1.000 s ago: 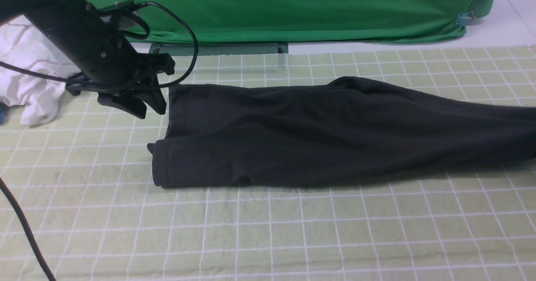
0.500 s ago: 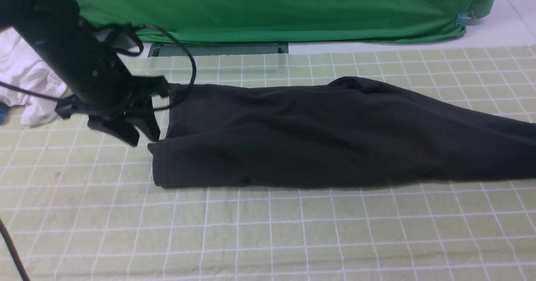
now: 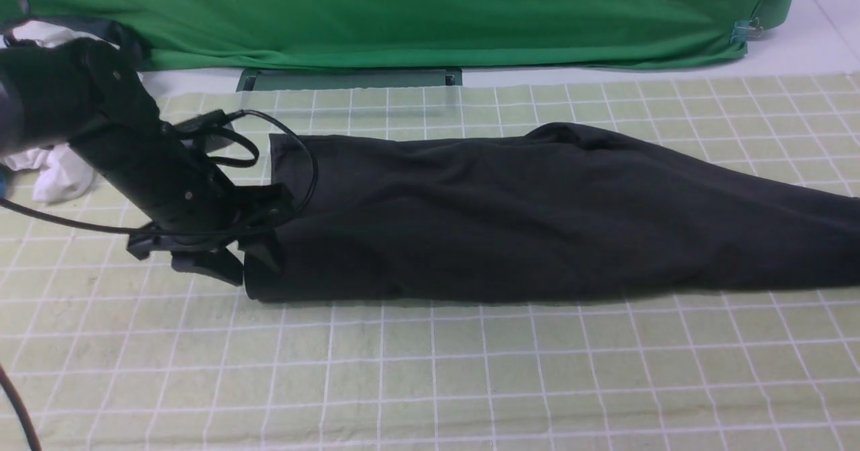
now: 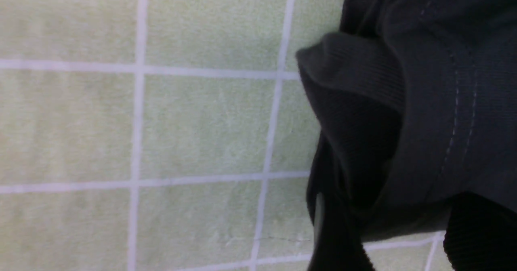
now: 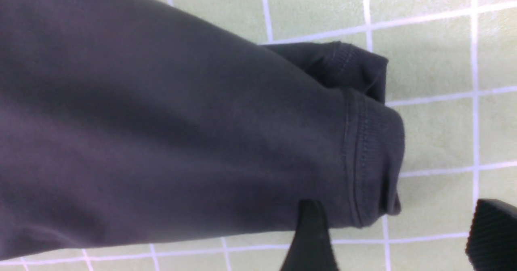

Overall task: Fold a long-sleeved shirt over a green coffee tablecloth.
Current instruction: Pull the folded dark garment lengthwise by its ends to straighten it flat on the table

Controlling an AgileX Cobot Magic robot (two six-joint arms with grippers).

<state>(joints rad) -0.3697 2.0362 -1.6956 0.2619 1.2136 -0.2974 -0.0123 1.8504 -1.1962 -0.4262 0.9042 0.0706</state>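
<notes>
- The long-sleeved shirt (image 3: 537, 216) lies flat on the green coffee tablecloth (image 3: 430, 377). It is folded into 1 long dark band that runs from left of centre out past the right edge of the front view.
- The band's left end is squared off and shows 2 layers, the nearer one rolled into a soft edge. Toward the right the band narrows.
- The left gripper (image 3: 247, 269) sits low at the near left corner of the shirt, with its cable looping above it.
- In the left wrist view its jaws stand apart, with the ribbed cuff and a stitched hem bunched between them. A sliver of tablecloth shows between the cloth and 1 finger (image 4: 476, 234), so the cloth is not clamped.
- The right gripper (image 5: 402, 238) is outside the front view. Its own wrist view shows the jaws spread wide at the shirt's cuffed end.
- 1 of its fingers (image 5: 311, 238) meets the edge of the dark fabric and the other is over bare tablecloth. The jaws hold nothing.
- A white garment (image 3: 57, 175) lies crumpled at the far left, partly hidden by the left arm.
- A deep-green drape (image 3: 437, 14) hangs across the back, beyond the tablecloth's far edge.
</notes>
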